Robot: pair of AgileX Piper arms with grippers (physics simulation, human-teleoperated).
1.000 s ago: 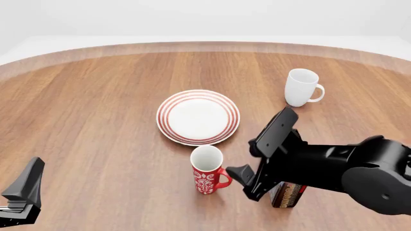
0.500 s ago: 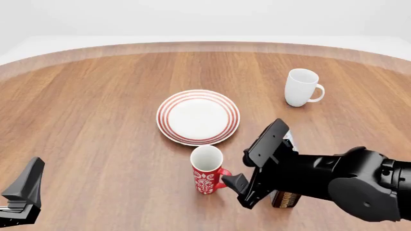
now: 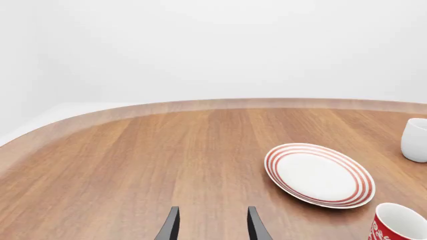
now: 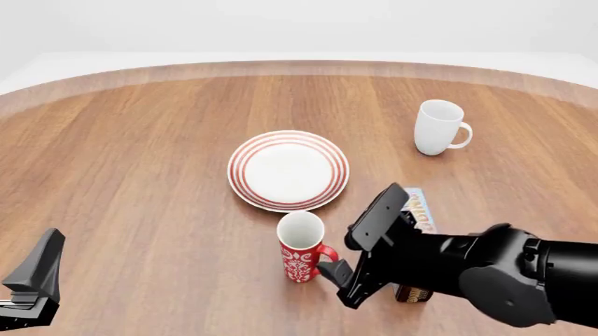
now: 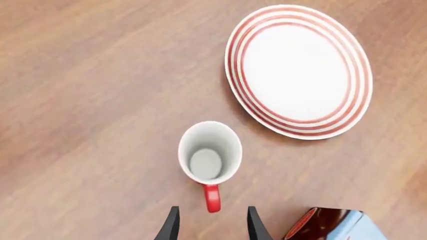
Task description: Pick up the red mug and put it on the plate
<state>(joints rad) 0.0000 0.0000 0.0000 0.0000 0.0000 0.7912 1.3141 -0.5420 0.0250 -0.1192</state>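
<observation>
The red mug (image 4: 301, 248) stands upright just in front of the plate (image 4: 288, 170), handle to the right. In the right wrist view I look down into the red mug (image 5: 209, 152), with the plate (image 5: 300, 70) beyond it. My right gripper (image 4: 344, 255) hangs open just right of the mug; in the right wrist view the handle lies just ahead of the gap of the right gripper (image 5: 210, 224), untouched. My left gripper (image 4: 33, 280) rests at the near left corner; the left gripper (image 3: 212, 227) is open and holds nothing. The left wrist view also shows the plate (image 3: 319, 175) and the mug's rim (image 3: 399, 225).
A plain white mug (image 4: 439, 127) stands at the back right, also at the edge of the left wrist view as the white mug (image 3: 417, 140). A brown and blue box (image 4: 418, 210) lies under my right arm, seen as the box (image 5: 330, 225) beside the fingers.
My right arm has moved left and nearer, closing on the red mug's handle and uncovering more of the box. The mug, the plate and the left arm have not moved.
</observation>
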